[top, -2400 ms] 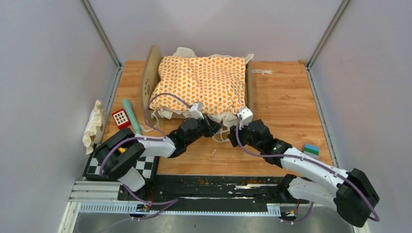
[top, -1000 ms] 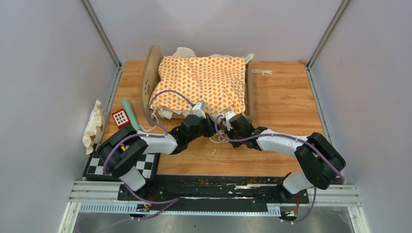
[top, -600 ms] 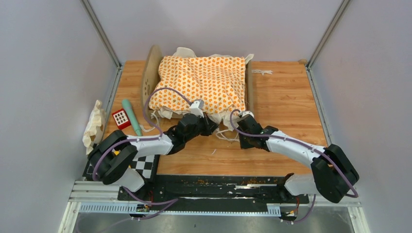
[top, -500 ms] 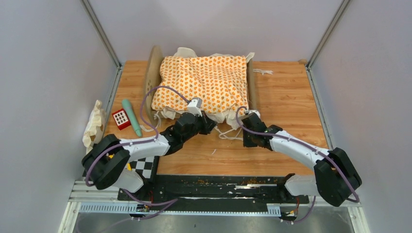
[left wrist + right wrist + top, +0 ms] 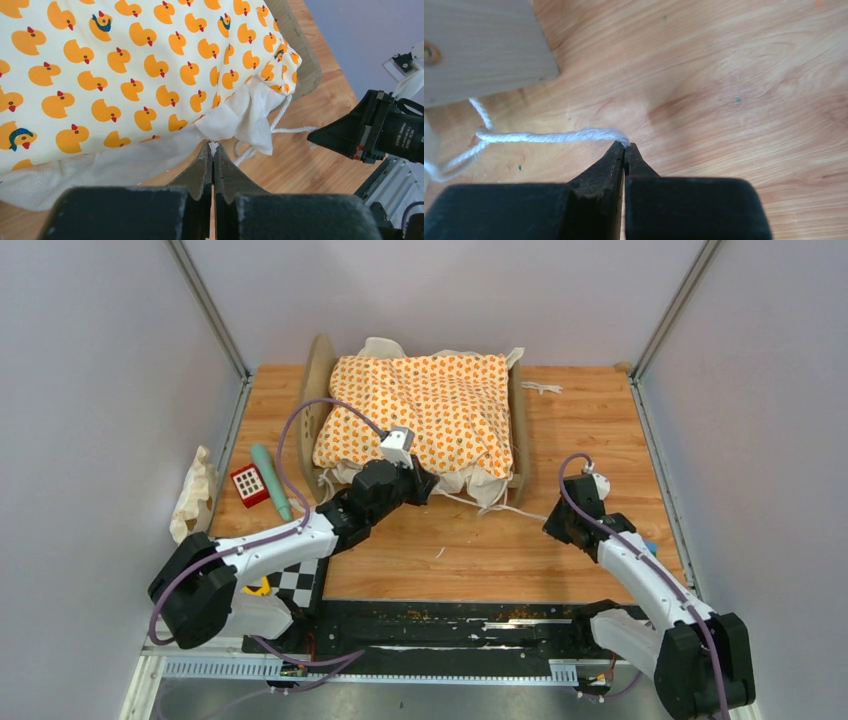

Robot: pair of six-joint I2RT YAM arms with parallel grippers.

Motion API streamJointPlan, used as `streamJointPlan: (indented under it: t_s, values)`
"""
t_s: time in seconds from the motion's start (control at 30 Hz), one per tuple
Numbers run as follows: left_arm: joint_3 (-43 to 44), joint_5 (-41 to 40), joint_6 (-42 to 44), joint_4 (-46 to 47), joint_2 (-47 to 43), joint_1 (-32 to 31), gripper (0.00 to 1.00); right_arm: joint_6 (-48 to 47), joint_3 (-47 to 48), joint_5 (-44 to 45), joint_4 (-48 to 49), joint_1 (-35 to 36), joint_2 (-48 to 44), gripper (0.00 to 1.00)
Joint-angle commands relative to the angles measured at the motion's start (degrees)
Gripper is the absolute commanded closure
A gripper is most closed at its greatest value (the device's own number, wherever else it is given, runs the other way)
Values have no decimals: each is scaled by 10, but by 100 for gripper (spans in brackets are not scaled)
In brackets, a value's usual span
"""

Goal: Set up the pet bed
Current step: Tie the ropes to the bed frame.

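Shows a small light-wood pet bed [image 5: 316,380] with rounded end boards at the back centre of a wooden table [image 5: 600,430], topped by a cream-edged cushion [image 5: 430,405] printed with orange ducks. Shows the left gripper [image 5: 213,149] pinched tight on a white cord tie at the bed's near side. Shows the right gripper [image 5: 625,148], to the right of the bed, clamped on the end of a white cord tie [image 5: 549,136] running back toward the bed.

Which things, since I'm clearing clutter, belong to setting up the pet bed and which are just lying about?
Job: pet bed, duck cushion, tie string pinched by both grippers.
Lying about: red keypad toy, green stick, crumpled cloth.
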Motion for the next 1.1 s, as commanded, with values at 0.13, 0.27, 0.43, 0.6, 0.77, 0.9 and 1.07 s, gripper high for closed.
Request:
streamJointPlan:
  t_s: [0.13, 0.27, 0.43, 0.6, 0.77, 0.9, 1.07]
  values:
    - [98, 64, 70, -35, 11, 1, 100, -5, 3, -27, 60, -125, 54, 100]
    - [139, 71, 102, -75, -9, 1, 100, -8, 6, -31, 78, -177, 73, 100]
    - [149, 45, 126, -115, -54, 1, 100, -12, 6, -15, 82, -210, 79, 100]
    - [137, 58, 126, -138, -93, 1, 100, -34, 0, 9, 83, -246, 83, 100]
    - [142, 146, 136, -177, -87, 1, 100, -54, -2, 13, 91, -296, 88, 100]
    - [136, 196, 145, -204, -67, 0, 100, -63, 12, 16, 90, -328, 93, 100]
    - [103, 194, 156, -201, -88, 0, 100, -74, 23, 51, 88, -347, 100, 100]
